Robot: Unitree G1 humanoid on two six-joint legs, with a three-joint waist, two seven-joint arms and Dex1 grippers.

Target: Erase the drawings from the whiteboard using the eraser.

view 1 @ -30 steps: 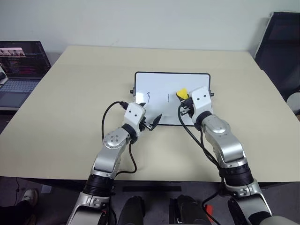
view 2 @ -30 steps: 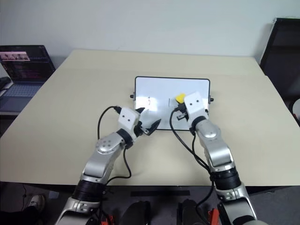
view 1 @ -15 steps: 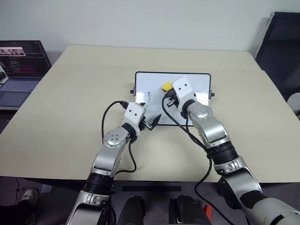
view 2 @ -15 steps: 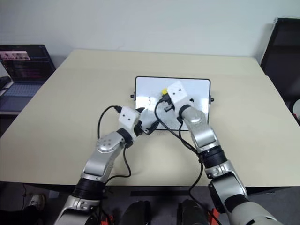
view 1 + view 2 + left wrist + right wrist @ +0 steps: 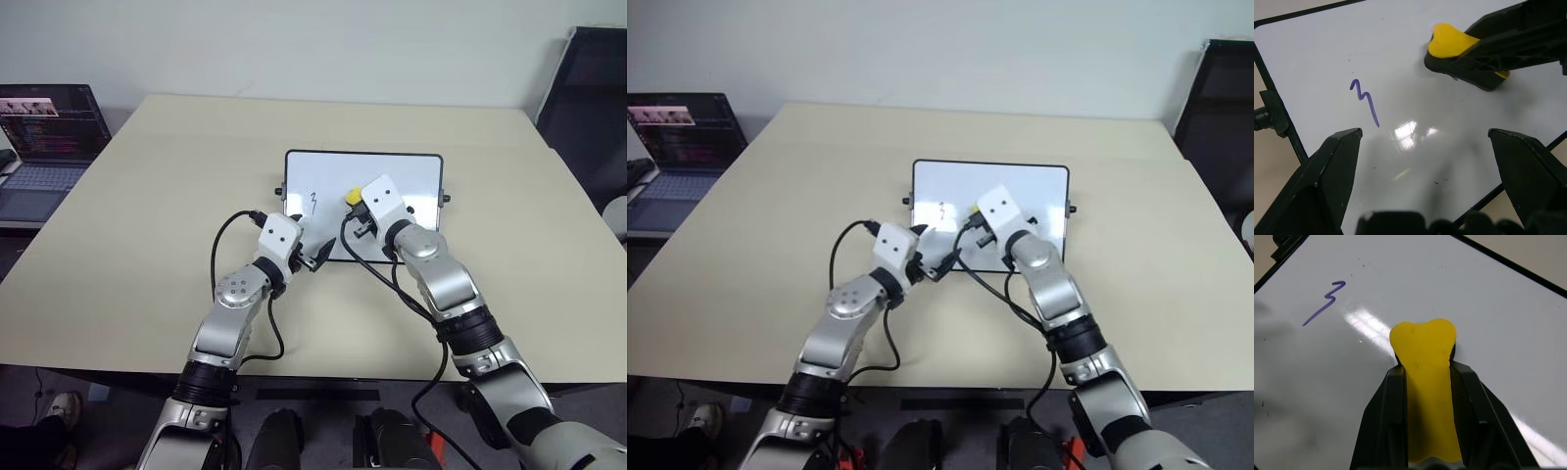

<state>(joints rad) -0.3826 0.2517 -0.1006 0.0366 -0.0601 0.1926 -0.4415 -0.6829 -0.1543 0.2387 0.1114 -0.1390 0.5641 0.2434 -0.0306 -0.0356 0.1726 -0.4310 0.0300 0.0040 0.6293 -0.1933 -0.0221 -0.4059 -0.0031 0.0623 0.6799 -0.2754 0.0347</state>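
While gripped, eraser (image 5: 1423, 382) points up whiteboard (image 5: 411, 171).

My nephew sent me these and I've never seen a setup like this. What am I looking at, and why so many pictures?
It is a two-armed humanoid robot at a beige table. The two wide pictures come from cameras in its head, looking down over its arms. The two close-ups come from cameras on its wrists, each looking along that arm's black claw. On the table lies a small whiteboard with a handwritten "3" on it. The right claw is shut on a yellow eraser, which sits on the board to the right of the "3". The left claw is open at the board's near edge, holding nothing. A laptop sits off to the left.
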